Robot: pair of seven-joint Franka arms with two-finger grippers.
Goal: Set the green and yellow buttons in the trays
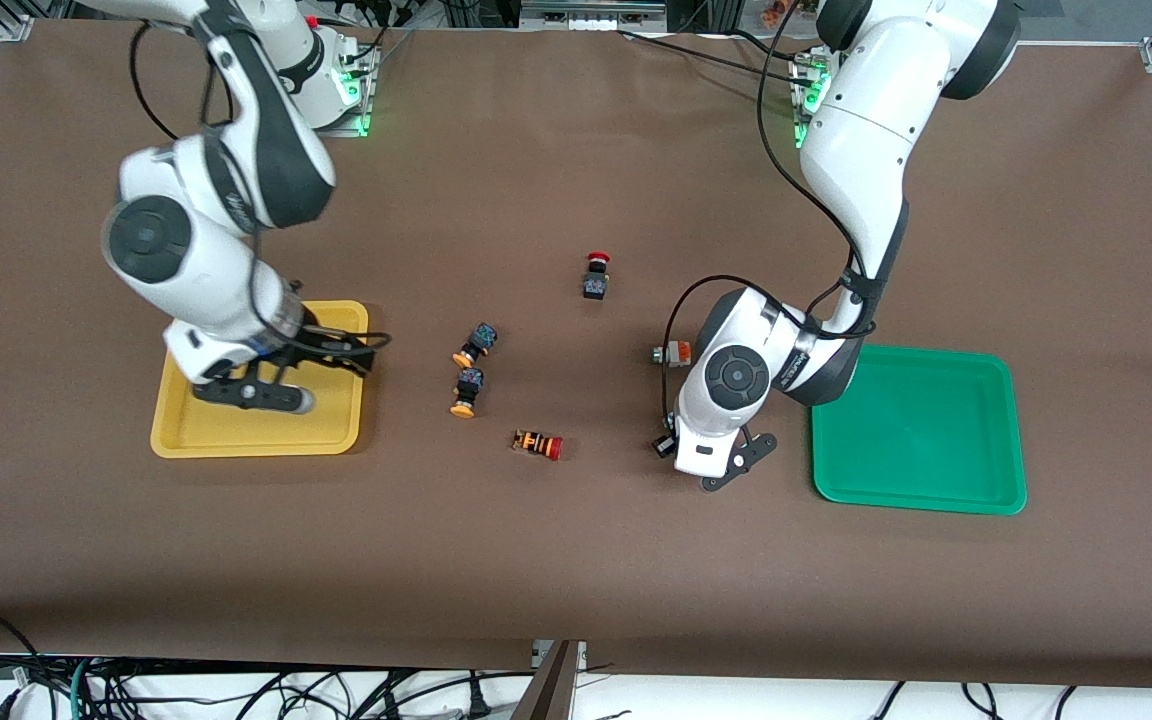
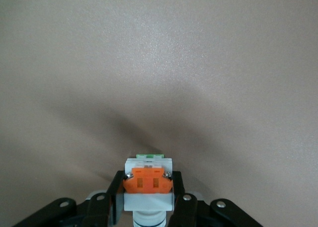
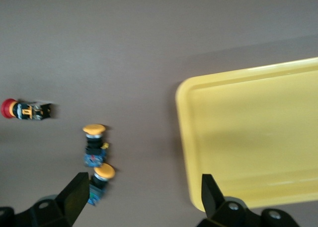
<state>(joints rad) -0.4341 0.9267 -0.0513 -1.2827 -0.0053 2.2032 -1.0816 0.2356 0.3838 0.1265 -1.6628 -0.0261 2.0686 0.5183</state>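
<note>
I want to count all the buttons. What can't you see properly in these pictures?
- Front view: the left arm's cable runs across the white-and-orange button beside it, and the left gripper hides whatever it grips.
- Left wrist view: the gripped white-and-orange button has its cap cut off by the picture's edge.
- Right wrist view: the yellow tray runs past the edge.

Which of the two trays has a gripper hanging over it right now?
The yellow tray: the right gripper hangs open over it. The green tray has none; the left gripper holds a button beside it.
</note>
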